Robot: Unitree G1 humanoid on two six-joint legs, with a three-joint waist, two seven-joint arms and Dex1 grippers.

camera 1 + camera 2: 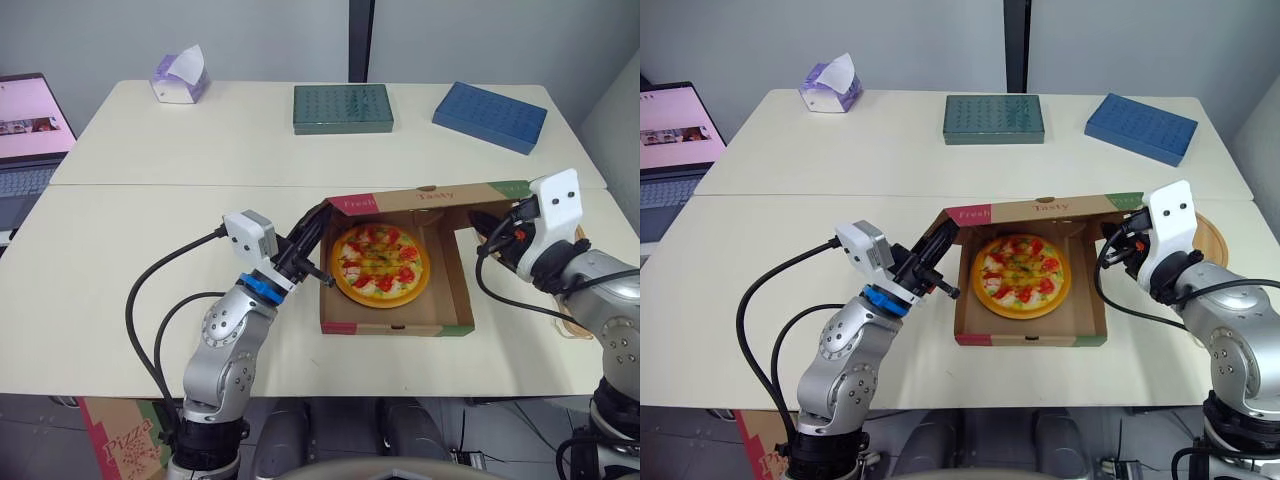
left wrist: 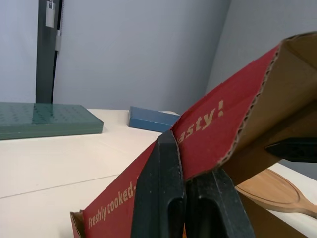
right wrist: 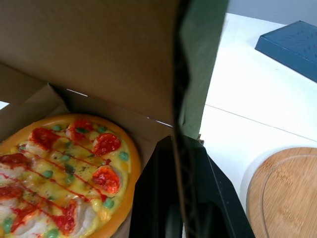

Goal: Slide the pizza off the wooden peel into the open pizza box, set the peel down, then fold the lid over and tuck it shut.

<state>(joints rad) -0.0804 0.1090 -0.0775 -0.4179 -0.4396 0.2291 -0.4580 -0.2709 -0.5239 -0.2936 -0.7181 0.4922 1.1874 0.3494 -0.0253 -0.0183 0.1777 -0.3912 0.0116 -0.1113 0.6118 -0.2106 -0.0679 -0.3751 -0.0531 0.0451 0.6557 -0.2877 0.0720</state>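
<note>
Pizza point(image 1: 379, 264) settled flat inside pizza box point(image 1: 400, 328), peel point(image 3: 282, 193) parked beside it. Lid point(image 1: 430, 197) raised partway over, pinched at its red edge by left gripper point(image 1: 322, 218), at its green edge by right gripper point(image 1: 498, 228). Judged light, bendy cardboard (easily creased); best held by side edges.

The pizza box point(image 2: 213, 119) is matt corrugated cardboard, the pizza point(image 1: 379, 264) glossy like plastic, the peel point(image 3: 287, 193) smooth grained wood, the bench point(image 1: 150, 200) smooth and matt.

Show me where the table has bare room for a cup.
Bare: the left half, between tissue box and left pincer; the strip between green box and pizza box. Crowded: right side, with right pincer and wooden peel.
</note>
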